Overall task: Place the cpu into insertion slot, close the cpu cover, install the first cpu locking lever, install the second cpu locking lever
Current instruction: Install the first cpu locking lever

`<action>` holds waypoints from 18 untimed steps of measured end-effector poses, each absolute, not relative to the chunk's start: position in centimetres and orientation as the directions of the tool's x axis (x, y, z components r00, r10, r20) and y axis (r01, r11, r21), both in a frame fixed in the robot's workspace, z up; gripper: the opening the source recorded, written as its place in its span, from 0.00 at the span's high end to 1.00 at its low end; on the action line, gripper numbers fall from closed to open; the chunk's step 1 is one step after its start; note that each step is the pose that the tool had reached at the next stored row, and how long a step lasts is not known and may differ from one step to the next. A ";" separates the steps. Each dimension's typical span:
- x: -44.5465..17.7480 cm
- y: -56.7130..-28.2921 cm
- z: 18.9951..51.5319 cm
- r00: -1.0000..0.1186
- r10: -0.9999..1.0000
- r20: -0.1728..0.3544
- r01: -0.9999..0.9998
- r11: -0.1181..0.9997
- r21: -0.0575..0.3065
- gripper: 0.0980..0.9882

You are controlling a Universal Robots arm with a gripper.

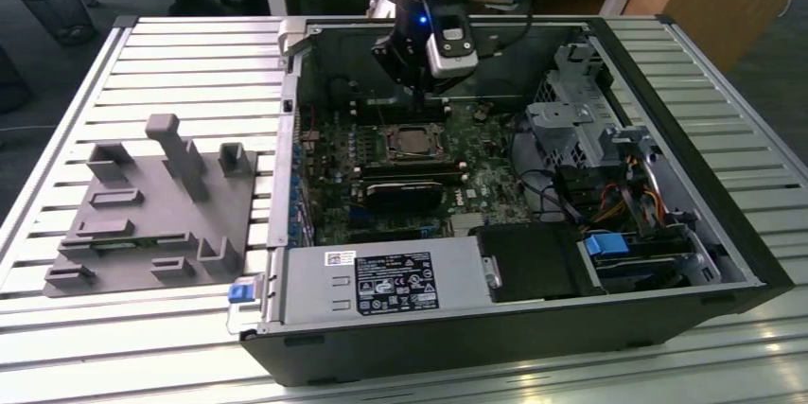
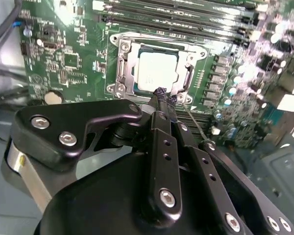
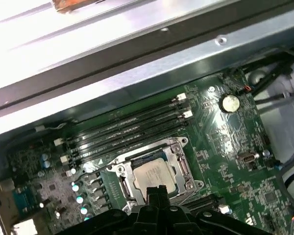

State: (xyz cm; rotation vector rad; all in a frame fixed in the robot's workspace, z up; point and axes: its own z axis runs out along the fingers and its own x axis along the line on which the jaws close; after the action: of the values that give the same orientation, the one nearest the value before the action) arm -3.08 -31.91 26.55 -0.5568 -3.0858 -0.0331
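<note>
At the rim of the insertion slot (image 2: 120, 72), second wrist view: the gripper (image 2: 165, 96) stands with its two black fingers pressed together, tips touching or all but touching the silvery edge of the cpu cover (image 2: 159, 40). Nothing can be made out between the pads. The cpu (image 2: 156, 68) lies flat inside the slot, its dull grey top showing through the cut-out of the cover, which appears lowered around it. A thin wire locking lever (image 2: 195, 126) runs out from the socket corner just beside the fingers, over the green circuit board (image 2: 68, 58); whether it is hooked under its catch cannot be told. In the exterior view the arm reaches down into the open computer case (image 1: 505, 352).

Hazards, as judged from this pose:
(a) The lever is thin, round and probably sprung, so narrow closed tips pushing on it could slip off sideways and let it snap back.
(b) A slipping tip would land on the board, on the small parts by the socket, or on the memory slots (image 2: 176, 19) across the socket.
(c) Downward force on a cover not seated square could load the cpu unevenly and harm the contacts beneath.
(d) The fingers themselves mask the contact point, so a miss would be hard to catch.
</note>
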 end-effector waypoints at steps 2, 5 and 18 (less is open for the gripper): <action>-3.1 -31.9 26.5 -0.949 0.316 0.009 0.316 0.949 0.020 0.99; -3.1 -31.9 26.5 -0.965 0.264 0.009 0.264 0.964 0.020 0.99; -3.1 -31.9 26.4 -1.000 0.030 0.010 0.030 0.999 0.020 0.99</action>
State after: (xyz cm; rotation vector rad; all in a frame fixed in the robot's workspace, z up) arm -3.08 -31.91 26.37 -0.0473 -3.1319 -0.0310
